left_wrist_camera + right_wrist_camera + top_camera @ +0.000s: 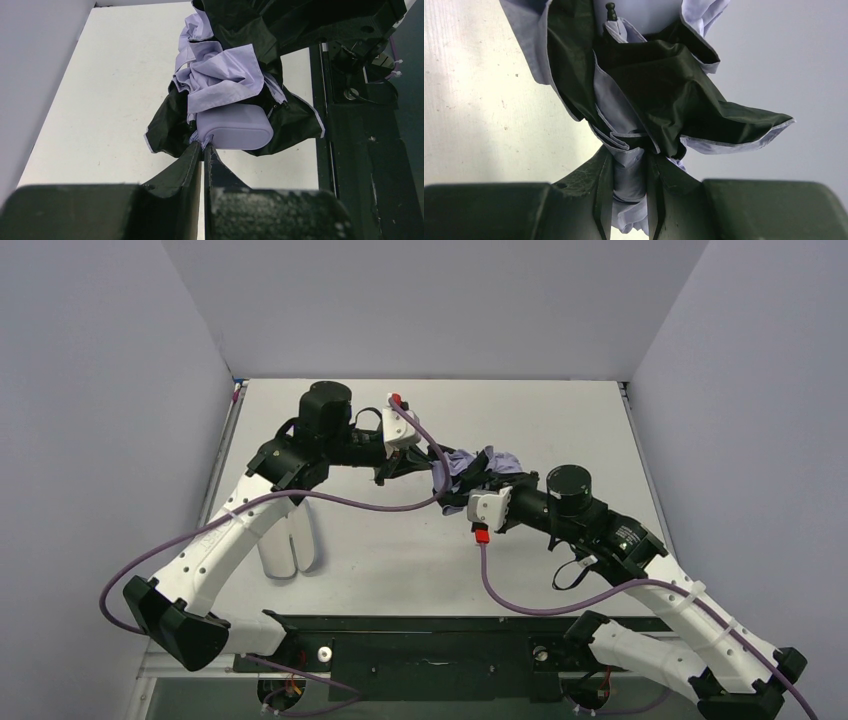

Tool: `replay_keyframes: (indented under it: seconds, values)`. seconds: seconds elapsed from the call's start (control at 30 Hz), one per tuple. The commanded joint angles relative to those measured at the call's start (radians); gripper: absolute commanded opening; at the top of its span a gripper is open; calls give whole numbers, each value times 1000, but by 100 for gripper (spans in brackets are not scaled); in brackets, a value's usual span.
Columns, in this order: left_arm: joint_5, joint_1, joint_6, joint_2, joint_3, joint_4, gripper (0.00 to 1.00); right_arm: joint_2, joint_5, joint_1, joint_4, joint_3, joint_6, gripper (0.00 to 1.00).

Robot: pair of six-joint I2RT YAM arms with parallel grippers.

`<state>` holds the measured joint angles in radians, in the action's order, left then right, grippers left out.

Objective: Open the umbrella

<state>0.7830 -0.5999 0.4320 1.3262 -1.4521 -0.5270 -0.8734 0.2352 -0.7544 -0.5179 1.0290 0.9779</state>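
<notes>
Your two arms meet over the middle of the desk (400, 560), and the umbrella (482, 468) hangs between them as a crumpled bundle, canopy not spread.

The left wrist view gives you the handle end. The handle (235, 131) is a smooth, rounded lavender block of hard plastic, with a thin braided wrist loop (196, 137) running off its left corner. The left pincer (203, 150) has its rough black fingers drawn together to a hairline slit, nipping that cord at the very tips. Above the handle, matte lavender cloth lies in soft folds over the black lining, which has a slight sheen.

The right wrist view shows the other end, which the left wrist camera cannot see. The right pincer (629, 161) is clamped on a tight twist of lavender fabric that fills the gap between its fingers. Black lining with a pale piped edge flares out to the right, and a small black knobbed rib tip (610, 10) pokes up at the top.

Only the top view tells you how things sit on the desk. There the bundle sits between the two wrists, nearer the back wall than the arm bases. A whitish, rounded pouch (300, 540) lies well apart from it on the left, partly under the left arm. From above, both grips are hidden by the wrists and fabric.
</notes>
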Motion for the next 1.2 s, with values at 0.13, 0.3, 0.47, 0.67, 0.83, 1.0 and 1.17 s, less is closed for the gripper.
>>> replay_keyframes:
  seconds: [0.13, 0.3, 0.47, 0.67, 0.83, 1.0, 1.17]
  values:
    - [43, 33, -58, -56, 5, 64, 0, 26, -15, -2, 78, -2, 35, 0]
    - [81, 118, -65, -86, 10, 52, 0, 21, -86, 4, 1, -20, 51, 0]
    - [109, 165, -25, -107, 7, -34, 0, 18, -131, 19, -23, -37, 53, 0]
    - [124, 222, 62, -128, 17, -125, 0, -18, -119, 62, -61, -22, 42, 0]
    - [113, 291, 102, -137, 18, -122, 0, -81, -14, 149, -152, 29, -4, 0]
    - [49, 304, 119, -140, 33, -58, 62, -134, 79, 168, -233, 102, -48, 0]
    - [20, 303, 102, -187, 78, 91, 97, -267, 233, 194, -355, 214, -240, 0]
